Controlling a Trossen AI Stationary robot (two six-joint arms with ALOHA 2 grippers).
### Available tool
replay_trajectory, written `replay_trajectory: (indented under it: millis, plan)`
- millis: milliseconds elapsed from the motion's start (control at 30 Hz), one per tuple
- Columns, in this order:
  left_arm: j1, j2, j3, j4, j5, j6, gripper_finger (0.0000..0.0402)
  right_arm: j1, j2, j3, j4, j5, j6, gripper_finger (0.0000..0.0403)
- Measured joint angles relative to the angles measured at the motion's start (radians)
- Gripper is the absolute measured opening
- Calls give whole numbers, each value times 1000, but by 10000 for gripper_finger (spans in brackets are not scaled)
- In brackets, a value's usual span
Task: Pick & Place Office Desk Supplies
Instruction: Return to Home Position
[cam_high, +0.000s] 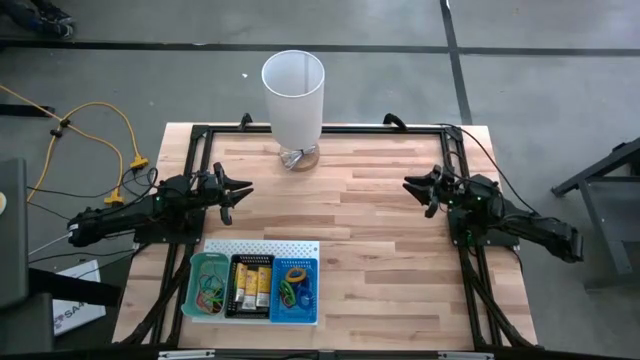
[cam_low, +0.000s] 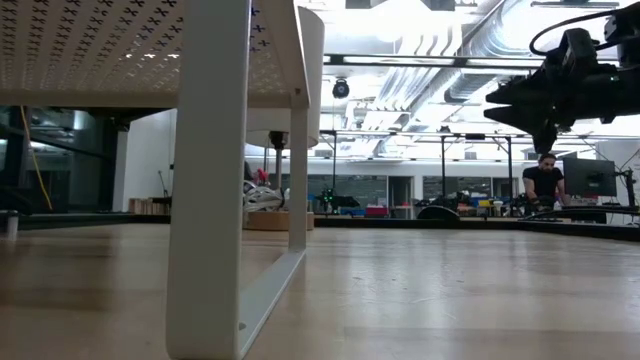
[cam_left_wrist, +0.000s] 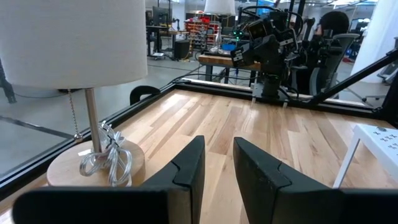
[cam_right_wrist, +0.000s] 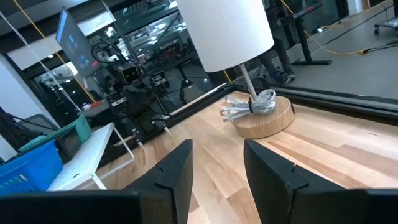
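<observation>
Bins (cam_high: 204, 266) with supplies (cam_high: 253, 287) on shelf (cam_high: 262, 246); left gripper (cam_high: 240, 193), right gripper (cam_high: 415, 190) empty, fingers apart, at table (cam_high: 380, 250) edges; job looks done.

From overhead I see a pale wooden bench (cam_high: 380, 240) banded with lighter and darker planks, edged by a black metal frame (cam_high: 330, 128). The tall cylindrical lampshade (cam_high: 293, 85) is plain white. Its round lamp base (cam_right_wrist: 264, 121) is light wood, with a silvery-grey bundled cord (cam_right_wrist: 249, 104) on top. The flat perforated shelf board (cam_high: 262, 246) is white, patterned all over with small cross-shaped holes. On it I count a teal-green plastic bin (cam_high: 192, 290), a black plastic bin (cam_high: 231, 290) and a blue plastic bin (cam_high: 313, 295). Yellow-orange packets (cam_high: 256, 285) fill the black one; multicoloured loops (cam_high: 208, 294) lie in the green. My left hand (cam_high: 245, 190) and right hand (cam_high: 408, 185) are both black. A yellow cable (cam_high: 100, 120) crosses the grey floor (cam_high: 540, 60).
</observation>
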Motion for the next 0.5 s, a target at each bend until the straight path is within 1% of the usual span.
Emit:
replay_trajectory:
  millis: [500]
  plan:
    - [0,0,0,0,1,0,79,0,0,-1,0,0,-7,130]
